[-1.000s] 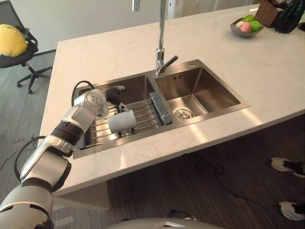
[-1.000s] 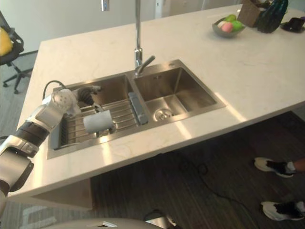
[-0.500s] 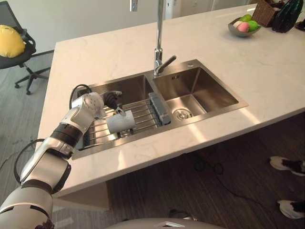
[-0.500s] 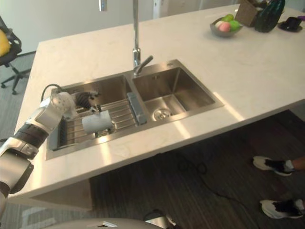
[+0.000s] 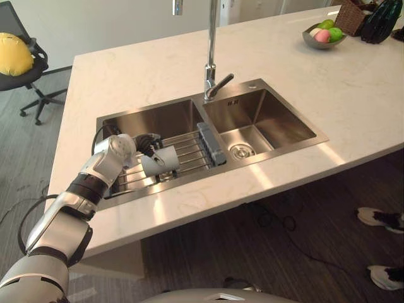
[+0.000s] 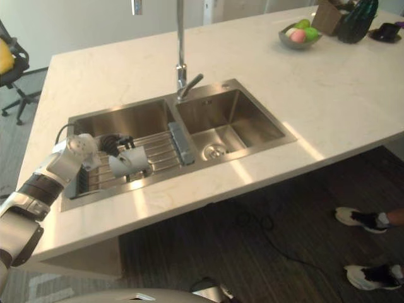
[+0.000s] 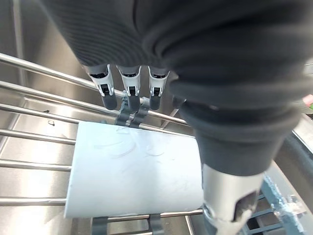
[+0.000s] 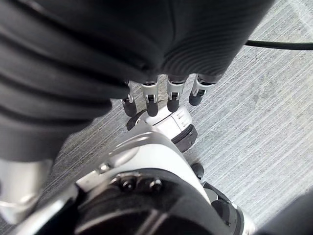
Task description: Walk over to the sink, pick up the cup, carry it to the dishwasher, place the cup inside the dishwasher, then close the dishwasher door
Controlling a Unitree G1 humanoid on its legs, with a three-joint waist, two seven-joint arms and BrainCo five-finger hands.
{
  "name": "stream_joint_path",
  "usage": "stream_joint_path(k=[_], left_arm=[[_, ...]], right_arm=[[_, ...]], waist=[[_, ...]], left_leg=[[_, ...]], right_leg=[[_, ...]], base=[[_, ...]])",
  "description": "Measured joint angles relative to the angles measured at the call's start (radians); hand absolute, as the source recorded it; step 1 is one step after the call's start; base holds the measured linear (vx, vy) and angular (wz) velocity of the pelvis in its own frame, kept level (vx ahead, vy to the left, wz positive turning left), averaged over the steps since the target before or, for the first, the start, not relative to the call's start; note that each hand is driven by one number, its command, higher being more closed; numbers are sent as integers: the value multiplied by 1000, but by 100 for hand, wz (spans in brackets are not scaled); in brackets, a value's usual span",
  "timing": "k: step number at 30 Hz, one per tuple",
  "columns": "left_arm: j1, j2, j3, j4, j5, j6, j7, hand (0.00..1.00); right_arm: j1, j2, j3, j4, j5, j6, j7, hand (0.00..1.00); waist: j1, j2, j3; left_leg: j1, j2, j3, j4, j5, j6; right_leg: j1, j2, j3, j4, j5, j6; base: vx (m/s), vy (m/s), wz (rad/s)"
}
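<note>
A white cup point(image 5: 161, 161) lies on its side on the wire rack point(image 5: 191, 150) in the left basin of the steel double sink point(image 5: 285, 153). My left hand point(image 5: 145, 142) is down in that basin, right over the cup. In the left wrist view the cup point(image 7: 137, 171) lies between the straight fingers point(image 7: 128, 87) past its far side and the thumb point(image 7: 227, 198) at its near end. The fingers are not curled round it. My right hand point(image 8: 172, 95) hangs with relaxed fingers over grey carpet.
A tall faucet point(image 5: 211, 69) rises behind the sink's divider, and a grey-blue holder point(image 5: 211, 142) sits on the divider. On the pale counter, far right, stand a fruit bowl point(image 5: 323, 35) and a basket. An office chair point(image 5: 19, 57) is far left. A person's shoes point(image 5: 379, 218) are at the right.
My left hand has dropped from above and behind the cup down onto it, with fingers and thumb now on either side. The cup has stayed on the rack.
</note>
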Motion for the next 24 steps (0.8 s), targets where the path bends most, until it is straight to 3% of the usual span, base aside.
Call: stream_joint_path(k=[7, 14, 24], left_arm=[[68, -42, 0, -68, 98, 9, 22, 0], [84, -65, -2, -98, 185, 30, 41, 0], [109, -80, -3, -120, 198, 39, 90, 0]], right_arm=[[3, 0, 18, 0, 1, 3, -11, 0], [-9, -3, 79, -15, 9, 40, -45, 0], [-19, -18, 149, -30, 22, 75, -65, 0]], waist=[[29, -11, 5], [29, -30, 3], [32, -34, 2]], left_leg=[[-4, -2, -24, 0, 1, 1], [-16, -7, -46, 0, 3, 4], [-18, -6, -47, 0, 3, 4]], right_leg=[[6, -2, -32, 0, -3, 4], [6, -7, -71, 0, -6, 9], [6, -6, -81, -1, -6, 9]], base=[[0, -4, 8], [13, 4, 9], [1, 0, 1]])
